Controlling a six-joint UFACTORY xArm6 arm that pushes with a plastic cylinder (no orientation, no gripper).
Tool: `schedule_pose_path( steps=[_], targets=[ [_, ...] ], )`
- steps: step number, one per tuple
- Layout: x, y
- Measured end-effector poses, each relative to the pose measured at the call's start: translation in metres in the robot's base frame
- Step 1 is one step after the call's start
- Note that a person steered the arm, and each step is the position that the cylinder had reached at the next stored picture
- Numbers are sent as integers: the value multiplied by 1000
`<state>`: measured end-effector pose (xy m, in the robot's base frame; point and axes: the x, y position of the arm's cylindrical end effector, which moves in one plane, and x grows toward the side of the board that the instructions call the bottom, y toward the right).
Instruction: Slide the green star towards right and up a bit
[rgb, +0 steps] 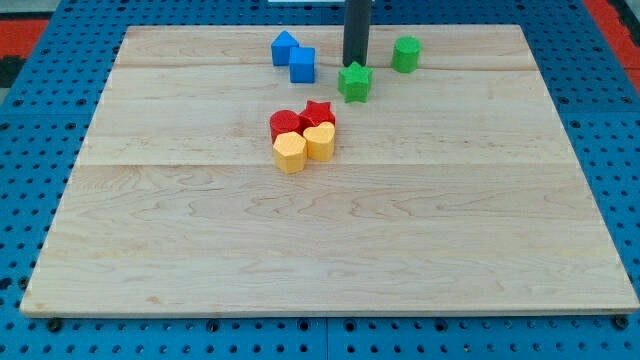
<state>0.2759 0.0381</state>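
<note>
The green star (354, 82) lies on the wooden board near the view's top, just right of centre. My tip (353, 64) stands right at the star's upper edge, touching or nearly touching it. A second green block, a rounded cylinder (405, 54), sits up and to the right of the star, a short gap away.
Two blue blocks, one triangular and one cube (302, 65), sit left of my tip. Below the star is a tight cluster: a red cylinder (284, 124), a red star (318, 113) and two yellow blocks (290, 153) (320, 141). The wooden board (330, 250) lies on a blue pegboard.
</note>
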Motion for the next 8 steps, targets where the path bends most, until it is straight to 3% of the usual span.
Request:
schedule_pose_path(
  steps=[3,5,8],
  targets=[
    [32,-75],
    [48,2],
    [78,34]
  ],
)
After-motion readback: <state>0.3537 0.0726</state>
